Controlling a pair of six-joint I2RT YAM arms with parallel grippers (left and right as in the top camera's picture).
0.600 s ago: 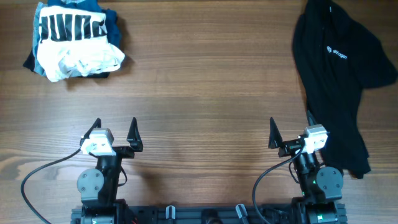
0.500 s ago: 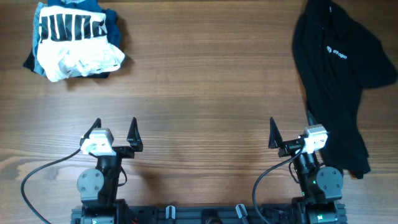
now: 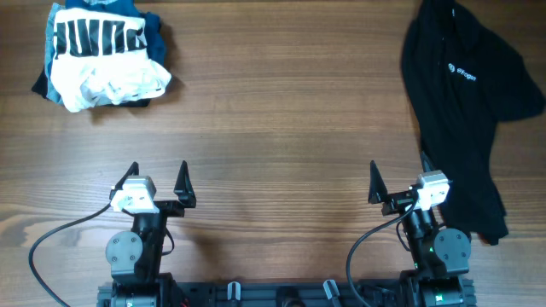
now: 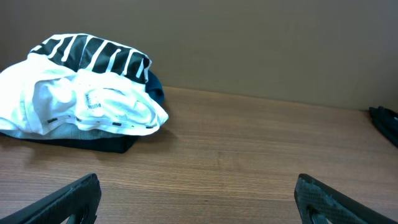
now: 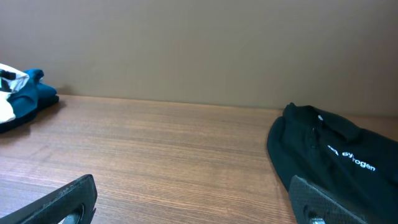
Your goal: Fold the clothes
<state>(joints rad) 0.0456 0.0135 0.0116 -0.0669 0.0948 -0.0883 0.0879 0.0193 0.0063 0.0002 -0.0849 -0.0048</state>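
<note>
The black short-sleeved shirt (image 3: 465,102) lies crumpled at the table's right side, its small white logo facing up. It also shows in the right wrist view (image 5: 342,165), behind the right finger. My right gripper (image 3: 399,175) is open and empty near the front edge; its right finger is at the shirt's lower left edge. In its wrist view the jaws (image 5: 196,202) stand wide apart over bare wood. My left gripper (image 3: 158,175) is open and empty at the front left, far from the shirt, its jaws (image 4: 199,199) wide apart.
A bundle of white and blue garments with a black-and-white striped print (image 3: 102,55) lies at the back left; it also shows in the left wrist view (image 4: 81,93). A beige wall (image 5: 199,43) backs the wooden table (image 3: 273,119).
</note>
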